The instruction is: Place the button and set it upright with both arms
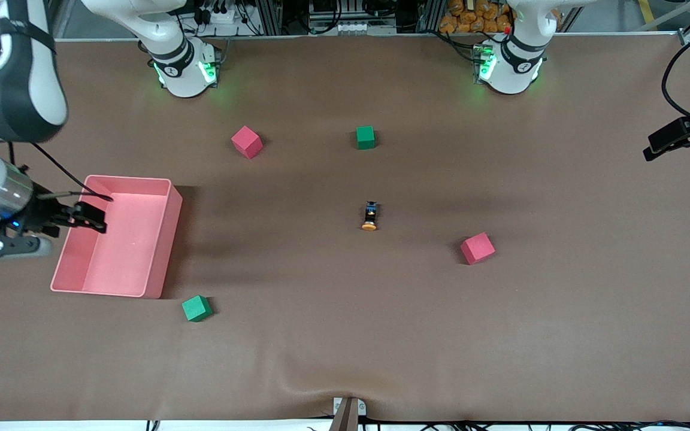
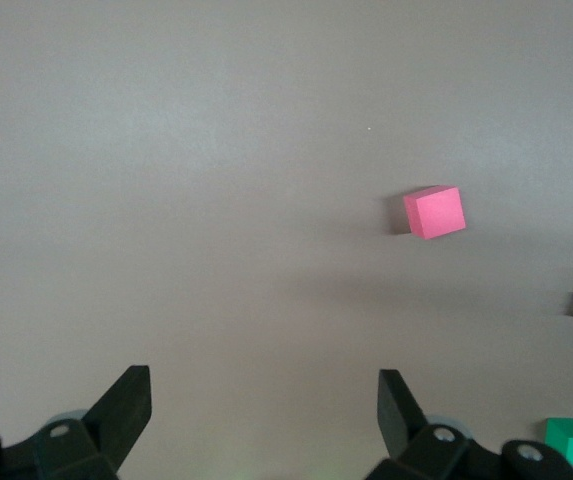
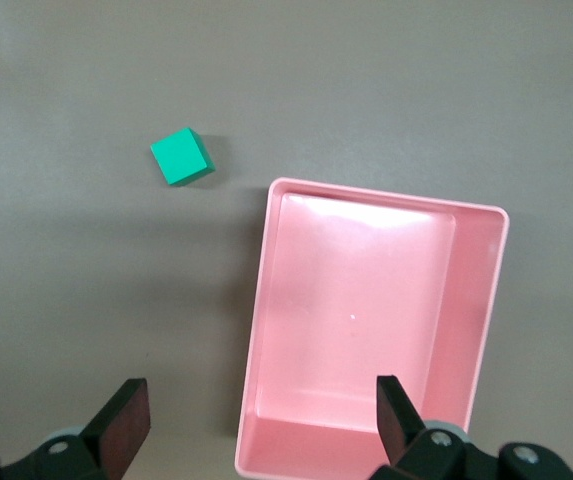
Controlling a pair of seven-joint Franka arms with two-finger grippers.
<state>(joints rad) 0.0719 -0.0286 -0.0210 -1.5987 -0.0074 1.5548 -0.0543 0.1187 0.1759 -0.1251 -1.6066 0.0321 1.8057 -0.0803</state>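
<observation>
button [image 1: 370, 216]: orange cap, black body | tray [image 1: 159, 251]: pink | table [image 1: 501, 335]: brown

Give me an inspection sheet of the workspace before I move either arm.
Surface: brown cloth-covered table, slight ripple at the edge nearest the front camera.
Job's things: tiny orange-capped black push-button lying on its side mid-table, untouched.
Clutter: two red foam cubes, two green foam cubes, and an empty pink plastic bin toward the right arm's end.
Grippers: left gripper open over bare cloth; right gripper open over the bin's edge; both hold nothing.
Cables: black cable hanging from the right arm over the bin.
Surroundings: racks and wiring along the base side.
</observation>
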